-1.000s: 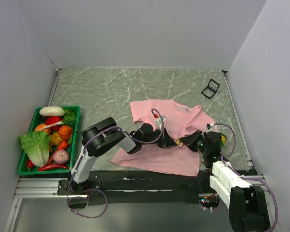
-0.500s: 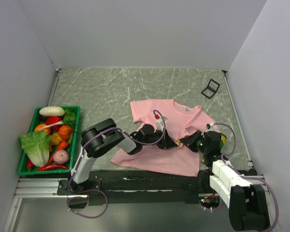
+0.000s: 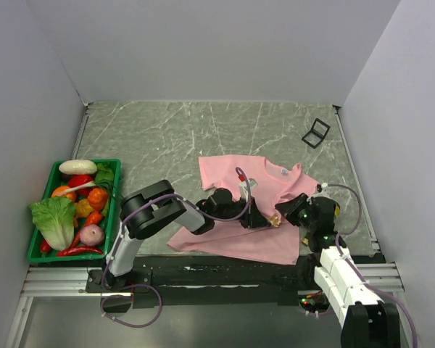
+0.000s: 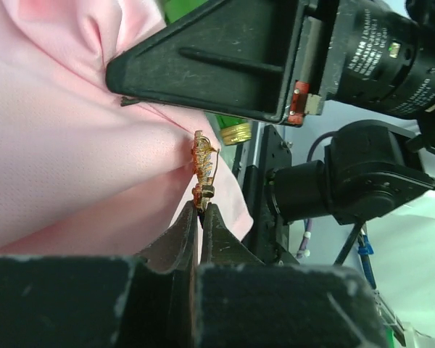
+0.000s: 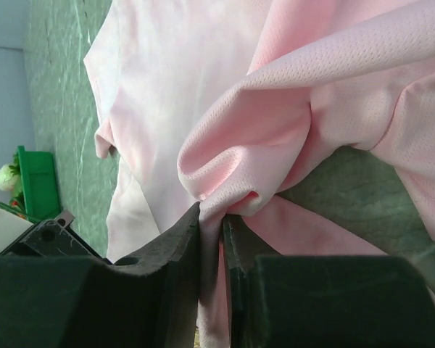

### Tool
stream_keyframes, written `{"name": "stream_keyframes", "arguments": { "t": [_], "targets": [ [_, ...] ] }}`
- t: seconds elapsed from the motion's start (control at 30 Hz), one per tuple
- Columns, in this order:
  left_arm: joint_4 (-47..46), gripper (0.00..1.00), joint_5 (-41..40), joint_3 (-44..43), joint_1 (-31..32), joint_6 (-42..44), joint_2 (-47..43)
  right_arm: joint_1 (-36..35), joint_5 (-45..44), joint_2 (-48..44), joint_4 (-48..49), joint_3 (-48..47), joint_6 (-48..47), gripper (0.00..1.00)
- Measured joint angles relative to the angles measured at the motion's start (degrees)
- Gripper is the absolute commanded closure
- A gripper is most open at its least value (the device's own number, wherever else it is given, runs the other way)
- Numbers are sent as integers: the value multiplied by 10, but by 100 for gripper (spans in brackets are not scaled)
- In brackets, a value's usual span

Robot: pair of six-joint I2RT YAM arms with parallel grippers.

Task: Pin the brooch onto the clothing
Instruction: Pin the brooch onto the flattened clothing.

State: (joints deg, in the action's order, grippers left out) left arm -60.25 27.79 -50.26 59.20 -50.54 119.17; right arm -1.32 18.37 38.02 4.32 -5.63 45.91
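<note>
Your left claw (image 4: 201, 209) is pinched tight on the brooch (image 4: 202, 163), which sits edge-on at a fold of the clothing (image 4: 51, 145). Its pin is too small to make out. Your right claw (image 5: 212, 217), nearly closed, nips a bunched pink fold.

A robotics test cell is shown: a marble-patterned bench (image 3: 167, 130) is boxed in by plain grey walls (image 3: 203, 43). An aluminium rail (image 3: 58, 279) is fixed along the near edge, and a green crate (image 3: 109, 161) of vegetables is set at the left.
</note>
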Motion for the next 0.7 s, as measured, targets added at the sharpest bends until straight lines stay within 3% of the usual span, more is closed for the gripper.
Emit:
{"name": "stream_keyframes", "arguments": {
  "t": [0.17, 0.33, 0.4, 0.43, 0.47, 0.53, 0.57, 0.63, 0.67, 0.7],
  "targets": [
    [-4, 99, 15, 0, 0, -2, 0, 0, -6, -7, -11, 0, 0, 70],
    [2, 99, 39, 0, 3, -2, -2, 0, -16, -11, -16, -5, -1, 48],
    [14, 94, 43, -2, 3, -1, -3, 0, -21, -19, -23, -14, -5, 45],
    [21, 88, 43, -3, 2, 1, -5, 0, -23, -23, -27, -19, -8, 43],
    [28, 67, 44, -4, 0, 2, -8, 0, -25, -28, -29, -25, -10, 43],
    [42, 48, 48, -9, -6, 5, -15, 0, -28, -33, -34, -37, -20, 36],
    [49, 31, 52, -13, -9, 10, -19, 1, -30, -35, -37, -43, -24, 34],
    [57, 18, 58, -19, -17, 14, -27, 1, -35, -36, -46, -56, -35, 34],
    [61, 3, 60, -20, -22, 20, -31, 1, -38, -37, -51, -61, -41, 34],
    [66, 3, 63, -22, -25, 23, -36, 1, -39, -37, -55, -65, -46, 34]
  ]
}}
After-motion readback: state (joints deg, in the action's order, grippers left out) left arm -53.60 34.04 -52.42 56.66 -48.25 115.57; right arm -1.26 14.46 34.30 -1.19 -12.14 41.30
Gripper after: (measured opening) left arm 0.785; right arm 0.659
